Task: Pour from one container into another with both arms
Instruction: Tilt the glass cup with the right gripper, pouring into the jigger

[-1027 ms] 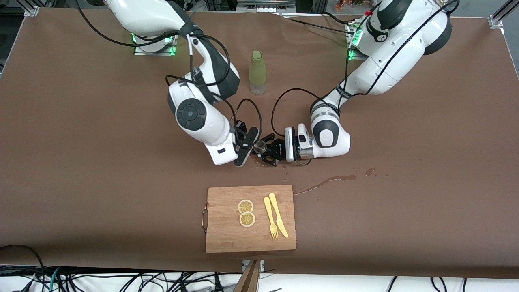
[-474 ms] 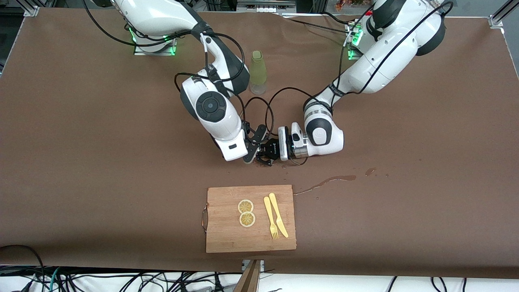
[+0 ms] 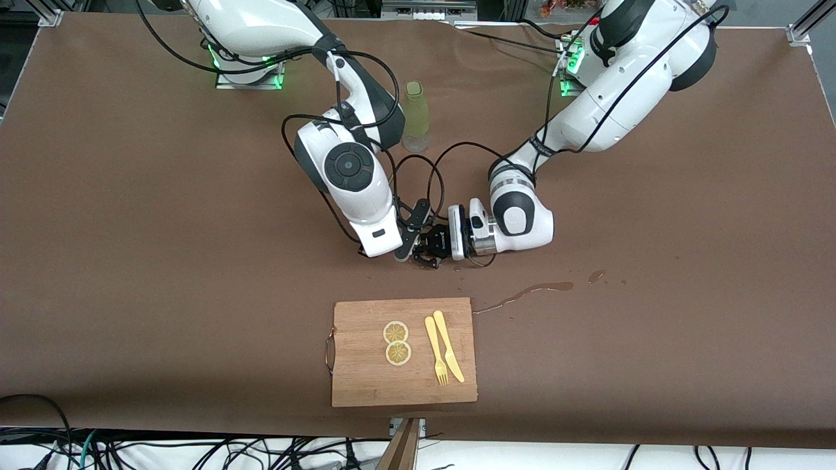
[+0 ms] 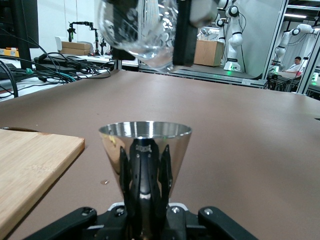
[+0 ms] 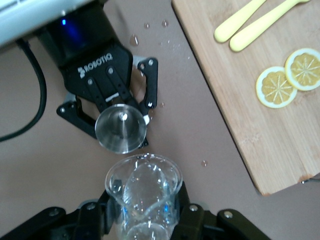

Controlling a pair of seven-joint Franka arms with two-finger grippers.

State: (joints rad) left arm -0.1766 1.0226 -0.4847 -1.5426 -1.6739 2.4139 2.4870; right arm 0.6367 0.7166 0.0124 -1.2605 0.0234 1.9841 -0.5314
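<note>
Your two arms meet at mid-tabletop (image 3: 130, 228), farther from the front camera than the cutting board (image 3: 403, 352), which serves as the landmark here. The left pincer (image 4: 145, 165) is clamped on a shiny metal cup (image 4: 145, 142), a small cone that stands upright with its mouth open to the top, low over the brown surface near the board's edge that faces the robots. The right pincer (image 5: 145, 210) is closed around a clear glass beaker (image 5: 143, 187), held tilted with its lip just above and beside the metal cup's rim; the two vessels do not touch. In the front view both pincers crowd together, the left pincer (image 3: 434, 247) beside the right pincer (image 3: 410, 241).

On the board lie two lemon slices (image 3: 396, 343) and a yellow fork (image 3: 435, 349) beside a yellow knife (image 3: 449, 346). A streak of spilled liquid (image 3: 522, 294) runs from the board's corner toward the left arm's end of the tabletop, with small drops around the pincers. A green bottle (image 3: 415, 117) stands upright, well apart from the board, between the two arms.
</note>
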